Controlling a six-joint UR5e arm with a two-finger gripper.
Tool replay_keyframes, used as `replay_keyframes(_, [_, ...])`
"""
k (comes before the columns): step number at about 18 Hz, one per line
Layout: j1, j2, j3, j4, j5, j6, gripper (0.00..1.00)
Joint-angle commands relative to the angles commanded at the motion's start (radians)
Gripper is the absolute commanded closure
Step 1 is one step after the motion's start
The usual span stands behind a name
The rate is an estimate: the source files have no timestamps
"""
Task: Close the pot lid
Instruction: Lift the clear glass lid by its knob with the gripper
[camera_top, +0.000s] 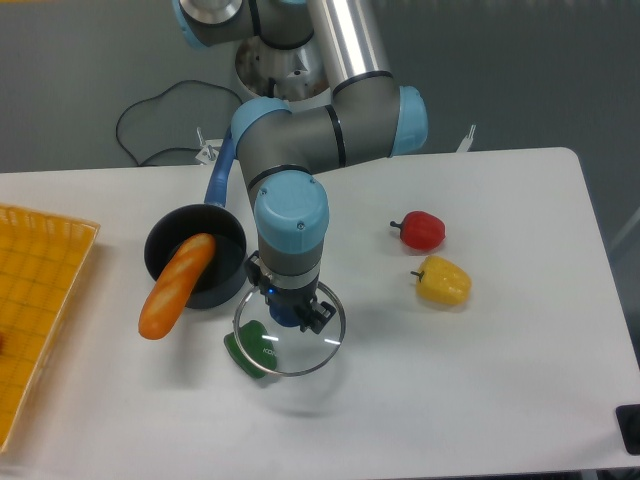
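The dark round pot (222, 285) stands left of centre, its long blue handle (221, 180) pointing away toward the arm's base. A long orange loaf-like object (178, 285) lies in it and sticks out over the front-left rim. The clear glass lid (310, 352) with a thin metal rim is just right of and in front of the pot, apart from it. My gripper (290, 312) points straight down over the lid's centre, shut on its blue knob. The lid hangs well above the table.
A green object (250, 352) lies under the lid's left edge. A red pepper (420, 230) and a yellow pepper (443, 282) sit to the right. The yellow mesh tray (40, 300) fills the left edge. A black cable (150, 120) loops behind the table.
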Motion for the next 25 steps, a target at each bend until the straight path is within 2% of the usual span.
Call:
replay_keyframes(16, [-0.002,0.032,-0.009,0.003,-0.074,-0.008,0.56])
replay_keyframes(21, [-0.023,0.067,-0.038,-0.006,-0.097,-0.008,0.56])
replay_keyframes(23, [-0.028,0.098,-0.09,0.003,-0.113,-0.005,0.56])
replay_keyframes(25, [-0.037,0.118,-0.113,0.005,-0.127,-0.002,0.56])
